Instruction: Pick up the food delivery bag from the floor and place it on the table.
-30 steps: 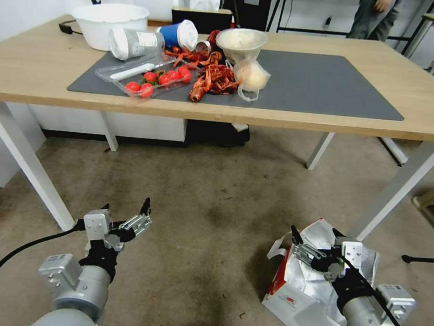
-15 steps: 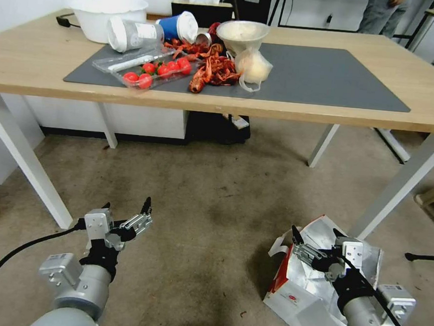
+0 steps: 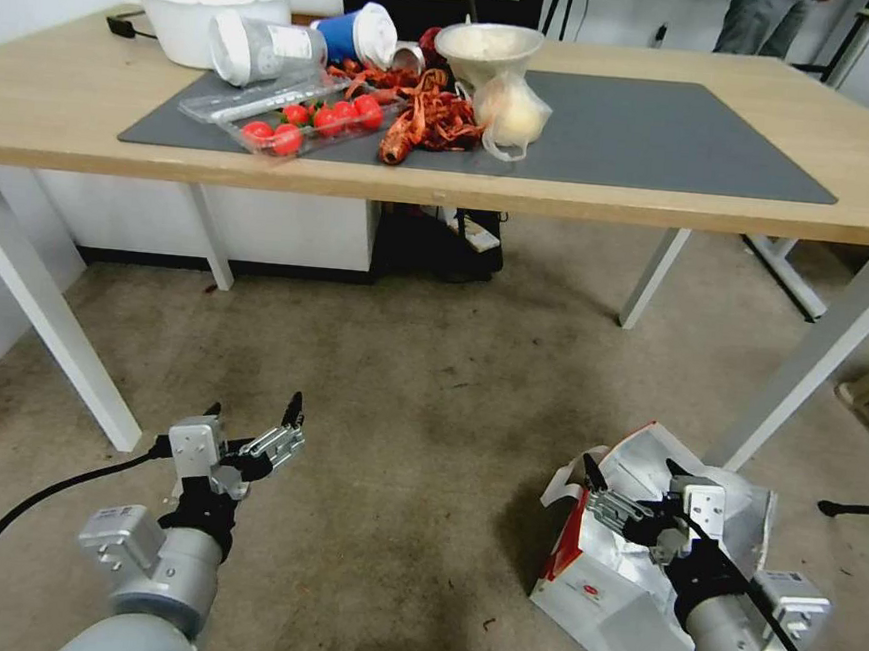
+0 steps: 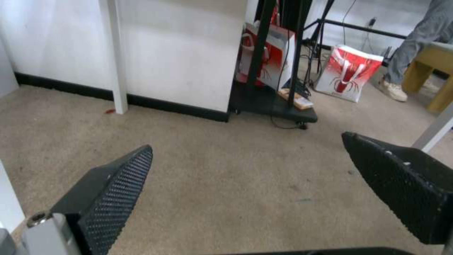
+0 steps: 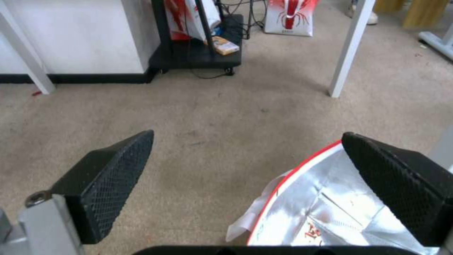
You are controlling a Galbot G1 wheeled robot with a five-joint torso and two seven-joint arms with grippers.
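- Head view: the food delivery bag [image 3: 625, 581] stands on the floor [image 3: 417, 414] at the robot's right, near a white leg of the bench [image 3: 664, 208], its foil-lined mouth open upward and a small round red logo on its white face. The right gripper [image 3: 632, 471] hangs over the bag's mouth, jaws spread, holding nothing. The left gripper [image 3: 252, 419] hovers above bare floor at the robot's left, well apart from the bag, jaws likewise spread. On the bench a dark grey mat [image 3: 650, 132] carries a tray of tomatoes [image 3: 305, 125], red crayfish [image 3: 425, 124], tipped cups [image 3: 266, 49] and a small clear bag [image 3: 511, 116]; a white bowl [image 3: 214, 2] stands beside the mat.
- Left wrist view: both textured fingers [image 4: 113, 191] stand wide apart over the floor; red-and-white bags lean by a black stand in the background.
- Right wrist view: the fingers [image 5: 118, 177] stand wide apart; the bag's red rim and silver lining lie beneath one finger, apart from it.
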